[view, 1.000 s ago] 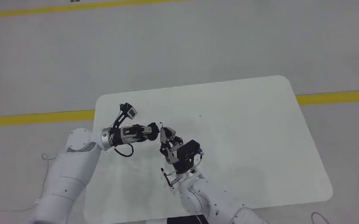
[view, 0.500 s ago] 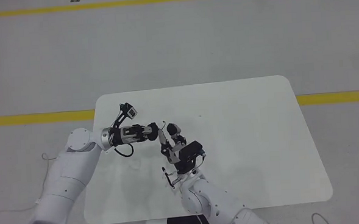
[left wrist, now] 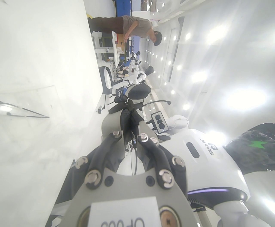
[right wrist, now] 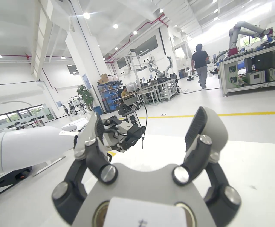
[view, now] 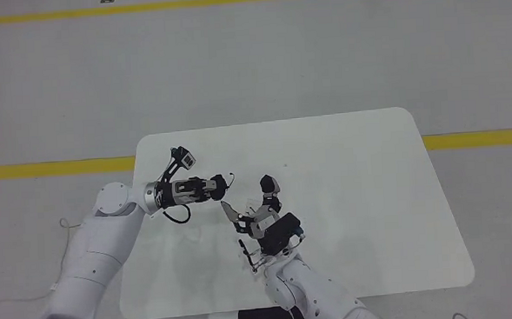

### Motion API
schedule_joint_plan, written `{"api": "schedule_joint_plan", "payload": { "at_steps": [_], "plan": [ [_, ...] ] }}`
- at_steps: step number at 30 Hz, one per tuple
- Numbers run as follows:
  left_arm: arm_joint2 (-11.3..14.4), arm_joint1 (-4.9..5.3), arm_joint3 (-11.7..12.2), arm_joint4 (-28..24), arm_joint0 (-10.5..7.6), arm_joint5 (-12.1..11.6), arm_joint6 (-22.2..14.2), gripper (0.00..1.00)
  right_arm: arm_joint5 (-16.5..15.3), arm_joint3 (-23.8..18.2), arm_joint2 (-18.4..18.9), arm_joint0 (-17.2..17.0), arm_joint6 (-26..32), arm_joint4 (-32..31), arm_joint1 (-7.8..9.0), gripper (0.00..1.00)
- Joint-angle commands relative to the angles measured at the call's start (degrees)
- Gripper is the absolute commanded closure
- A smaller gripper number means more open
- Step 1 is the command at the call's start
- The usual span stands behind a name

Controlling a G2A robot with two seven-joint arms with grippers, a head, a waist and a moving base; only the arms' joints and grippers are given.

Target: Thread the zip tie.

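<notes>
Black zip tie [right wrist: 145, 126] pinched in the left gripper [left wrist: 126, 120], with the right gripper [right wrist: 148, 114] spread wide close by, both above the white table [view: 371, 197].

Ribbed dark pads of the left gripper press together on the tie's lower part, and the thin strap rises from them in a slight curve, its free end in the air over the table. From the left wrist the tie shows plainly beyond the pads, and it appears to be gripped near one end. The right gripper's two fingers stand far apart and empty, turned toward the left gripper, near the strap and apart from it. Seen from above, both grippers hang over the table's left-of-centre part, the left one nearer the table's left edge and the right one nearer its front edge by the robot.
</notes>
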Motion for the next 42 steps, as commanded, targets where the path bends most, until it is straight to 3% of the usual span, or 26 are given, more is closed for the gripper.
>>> {"api": "schedule_joint_plan", "payload": {
  "at_steps": [1, 9, 13, 17, 23, 26, 33, 39, 42],
  "plan": [
    [0.00, 0.00, 0.00, 0.00, 0.00, 0.00, 0.00, 1.00, -0.01, 0.02, -0.02, 0.01, -0.01, 0.05, -0.01, 0.00],
    [0.00, 0.00, 0.00, 0.00, 0.00, 0.00, 0.00, 1.00, -0.01, 0.02, -0.02, 0.01, -0.01, 0.05, -0.01, 0.00],
    [0.01, -0.01, -0.12, -0.07, 0.07, 0.09, 0.39, 1.00, 6.68, 0.03, 1.31, 0.22, 1.84, -8.84, 0.49, 0.00],
    [-1.78, 0.46, -2.63, -4.18, 1.95, 1.96, 0.03, 1.00, 10.71, -0.23, 2.09, 0.10, 3.70, -19.69, 1.17, 0.00],
    [-3.80, 1.83, -5.94, -12.22, 5.22, 6.88, 0.00, 1.00, 10.71, 2.95, 1.19, 4.21, 1.63, -20.22, 3.76, 0.00],
    [-3.87, 2.52, -6.87, -14.81, 6.03, 8.67, 0.00, 1.00, 10.71, 3.76, 0.21, 6.14, 1.20, -20.22, 5.07, 0.00],
    [-2.77, 3.85, -7.13, -15.70, 6.23, 9.66, 0.00, 1.00, 10.71, 4.45, -2.80, 11.18, 1.48, -20.22, 8.10, 0.00],
    [-2.77, 3.85, -7.13, -15.70, 6.23, 9.66, 0.00, 1.00, 10.71, 4.37, -2.81, 11.35, 1.36, -20.22, 8.19, 0.00],
    [-2.49, 3.69, -7.99, -17.15, 6.68, 12.05, 3.09, 1.00, 10.71, 4.43, -2.73, 11.38, 1.61, -20.22, 8.21, 0.00]
  ]
}}
